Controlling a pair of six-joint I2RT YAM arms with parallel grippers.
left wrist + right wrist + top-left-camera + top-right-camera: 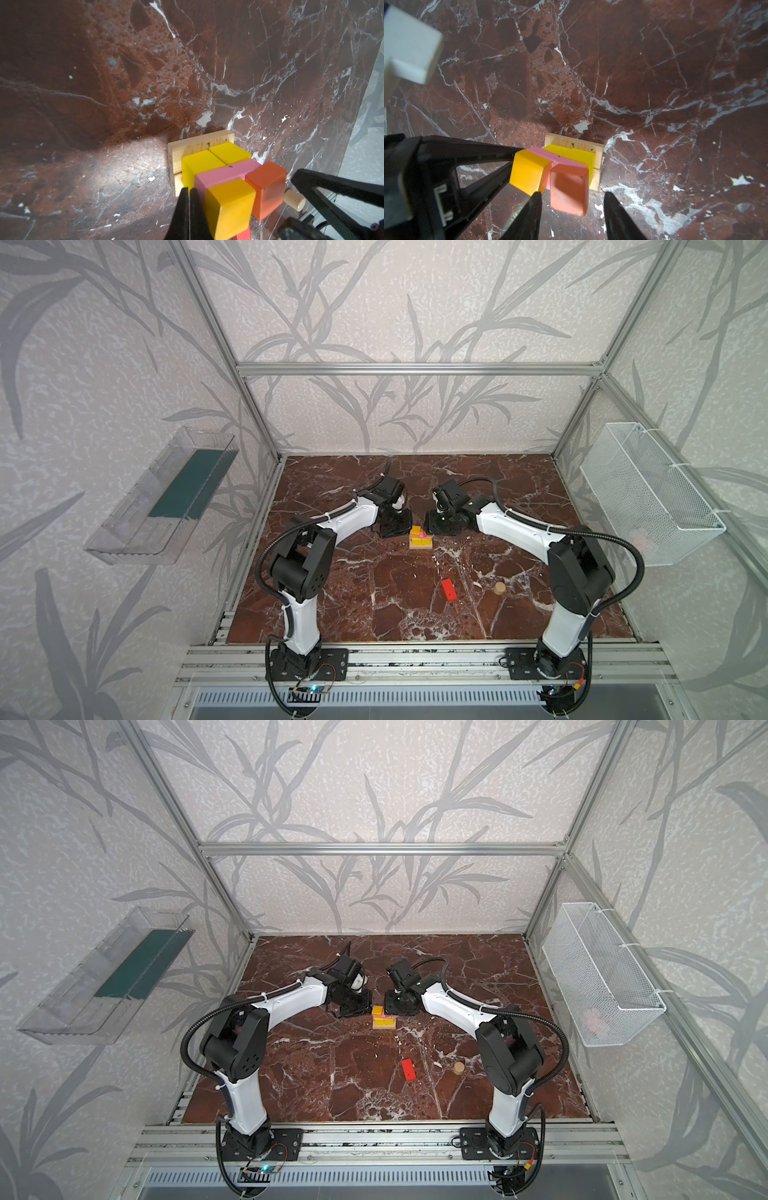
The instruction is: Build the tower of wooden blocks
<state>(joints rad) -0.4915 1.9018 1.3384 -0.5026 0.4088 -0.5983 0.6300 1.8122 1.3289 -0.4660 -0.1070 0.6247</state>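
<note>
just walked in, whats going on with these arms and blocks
Two robot arms are building a wood block tower in the middle of the table. So far: tan planks, two yellow cubes, then a pink brick, an orange cube and an orange-red cube. The right gripper is open with its jaws either side of the orange-red cube; the left gripper is shut and empty beside the orange cube. A red brick and a tan cylinder lie apart from it, not yet stacked.

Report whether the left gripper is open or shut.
Shut. In the left wrist view the left gripper has its jaws pressed together, with nothing between them.
</note>
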